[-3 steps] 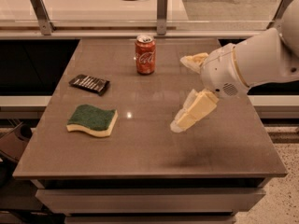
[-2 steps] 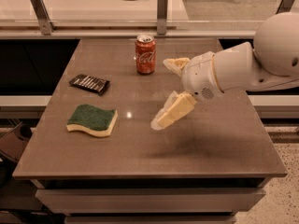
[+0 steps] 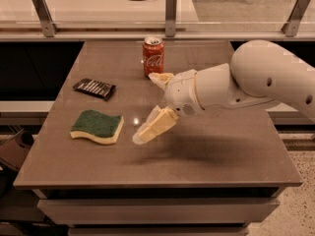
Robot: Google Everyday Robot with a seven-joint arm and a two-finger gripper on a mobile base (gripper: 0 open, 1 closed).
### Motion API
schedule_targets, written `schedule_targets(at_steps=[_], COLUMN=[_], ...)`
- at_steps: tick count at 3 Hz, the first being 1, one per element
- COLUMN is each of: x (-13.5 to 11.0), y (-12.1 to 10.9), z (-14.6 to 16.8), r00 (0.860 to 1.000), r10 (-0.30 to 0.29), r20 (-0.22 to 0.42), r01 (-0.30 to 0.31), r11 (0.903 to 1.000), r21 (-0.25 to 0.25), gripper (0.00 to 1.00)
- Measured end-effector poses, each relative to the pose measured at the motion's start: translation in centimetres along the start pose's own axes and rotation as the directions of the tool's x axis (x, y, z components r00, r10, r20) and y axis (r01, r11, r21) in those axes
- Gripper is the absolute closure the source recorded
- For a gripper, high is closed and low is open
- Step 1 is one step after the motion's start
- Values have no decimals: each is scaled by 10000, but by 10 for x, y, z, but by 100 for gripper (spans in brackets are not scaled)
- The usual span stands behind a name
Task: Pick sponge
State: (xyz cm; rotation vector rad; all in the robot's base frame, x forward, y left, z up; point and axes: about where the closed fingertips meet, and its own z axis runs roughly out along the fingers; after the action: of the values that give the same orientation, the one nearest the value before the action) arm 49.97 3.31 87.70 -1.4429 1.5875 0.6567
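Note:
The sponge, dark green on top with pale yellow foam below, lies flat on the left part of the brown table. My gripper hangs over the table's middle, just right of the sponge and apart from it. Its two cream-yellow padded fingers are spread wide, one near the sponge and one up by the can. It holds nothing.
A red soda can stands upright at the back middle, just behind the gripper's upper finger. A flat black ribbed rectangle lies at the back left. My white arm reaches in from the right. A glass railing runs behind the table.
My gripper and arm have moved left across the table toward the sponge, fingers still spread. The sponge, can and black rectangle have not moved.

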Motion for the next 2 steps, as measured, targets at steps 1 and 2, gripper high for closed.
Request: schedule_targets(at_steps=[1, 2], x=[-2, -6], y=[-1, 11], z=[9, 34], r00=[9995, 9953], r10=[110, 275], r20=[282, 924], r01=[-108, -260], r11=[9999, 9995], r21=[-67, -180], gripper=[0, 0])
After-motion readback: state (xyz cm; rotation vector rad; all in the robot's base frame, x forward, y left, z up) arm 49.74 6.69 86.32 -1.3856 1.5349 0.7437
